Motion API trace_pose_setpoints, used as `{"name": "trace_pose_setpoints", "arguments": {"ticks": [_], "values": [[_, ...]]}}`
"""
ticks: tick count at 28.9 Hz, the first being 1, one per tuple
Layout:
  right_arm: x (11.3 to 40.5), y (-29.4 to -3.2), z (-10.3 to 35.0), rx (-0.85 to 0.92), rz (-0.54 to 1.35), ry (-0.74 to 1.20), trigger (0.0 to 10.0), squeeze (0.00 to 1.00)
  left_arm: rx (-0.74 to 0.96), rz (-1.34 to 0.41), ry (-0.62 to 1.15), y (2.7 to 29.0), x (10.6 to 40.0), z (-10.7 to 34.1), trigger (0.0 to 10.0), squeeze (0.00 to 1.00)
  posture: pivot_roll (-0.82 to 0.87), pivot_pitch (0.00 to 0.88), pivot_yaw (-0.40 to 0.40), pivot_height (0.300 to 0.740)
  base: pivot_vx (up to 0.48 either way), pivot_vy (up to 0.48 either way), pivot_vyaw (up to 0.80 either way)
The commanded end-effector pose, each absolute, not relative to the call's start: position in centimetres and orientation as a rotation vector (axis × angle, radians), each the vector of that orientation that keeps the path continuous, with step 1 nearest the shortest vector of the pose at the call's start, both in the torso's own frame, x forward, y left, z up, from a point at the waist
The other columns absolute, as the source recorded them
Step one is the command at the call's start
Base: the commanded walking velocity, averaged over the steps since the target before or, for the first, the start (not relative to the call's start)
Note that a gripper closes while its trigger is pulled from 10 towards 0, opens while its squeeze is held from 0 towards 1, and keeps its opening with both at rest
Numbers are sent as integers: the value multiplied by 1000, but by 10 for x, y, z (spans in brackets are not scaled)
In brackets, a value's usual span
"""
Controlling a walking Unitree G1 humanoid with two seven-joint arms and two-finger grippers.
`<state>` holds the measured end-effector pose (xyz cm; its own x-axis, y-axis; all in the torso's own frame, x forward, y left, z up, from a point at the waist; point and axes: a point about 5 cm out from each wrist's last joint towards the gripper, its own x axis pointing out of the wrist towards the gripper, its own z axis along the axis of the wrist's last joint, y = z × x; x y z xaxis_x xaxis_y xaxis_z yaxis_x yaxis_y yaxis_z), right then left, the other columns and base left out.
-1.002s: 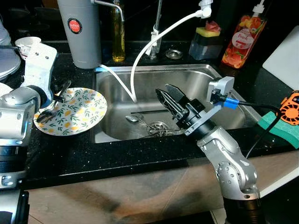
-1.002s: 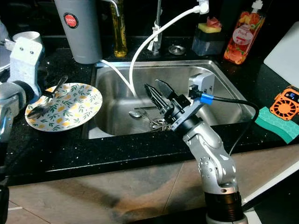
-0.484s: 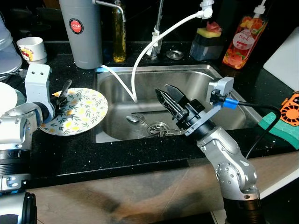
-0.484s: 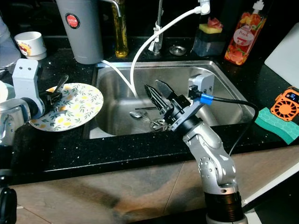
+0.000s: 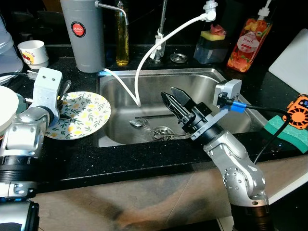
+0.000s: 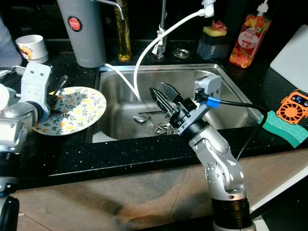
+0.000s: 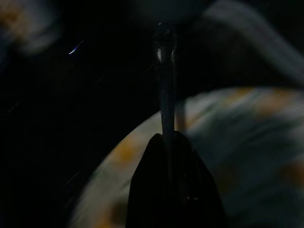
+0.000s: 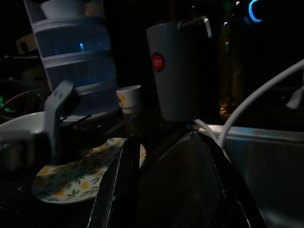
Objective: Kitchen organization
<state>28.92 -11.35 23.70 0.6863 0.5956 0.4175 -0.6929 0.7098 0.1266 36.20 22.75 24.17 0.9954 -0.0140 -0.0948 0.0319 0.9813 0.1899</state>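
Grip: in the left wrist view I saw left gripper (image 7: 172, 183) clenched on one utensil (image 7: 164, 76).
Plate (image 5: 89, 113): one.
Right gripper (image 5: 174, 102): jaws apart over sink (image 5: 231, 84).

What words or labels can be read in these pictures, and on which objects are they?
"JAPAN": red round badge on the grey thermos; the smaller print beneath it is unreadable.
"Peach": label of the orange soap bottle; the remaining print is too small.
Orange device: its small display is unreadable.
White cup: the print is blurred.
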Motion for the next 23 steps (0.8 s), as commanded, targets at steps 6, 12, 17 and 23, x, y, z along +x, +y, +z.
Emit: {"name": "trace_pose_setpoints", "arguments": {"ticks": [6, 12, 17, 23], "values": [[291, -112, 237, 290, 724, -356, 10000, 0, 50, -520, -65, 86, 372, 270, 10000, 0, 93, 48, -39, 740, 0, 0, 0], [289, -113, 238, 290, 706, -361, 10000, 0, 302, -569, 54, 34, 373, 217, 10000, 1000, 54, 51, -15, 740, 0, 0, 0], [288, -115, 238, 289, 692, -365, 10000, 0, 213, -517, -42, 38, 374, 222, 10000, 1000, 43, 49, -11, 740, 0, 0, 0], [288, -120, 238, 284, 671, -368, 10000, 0, 100, -509, -306, 83, 359, 273, 10000, 0, 52, 47, -19, 740, 0, 0, 0]]}}
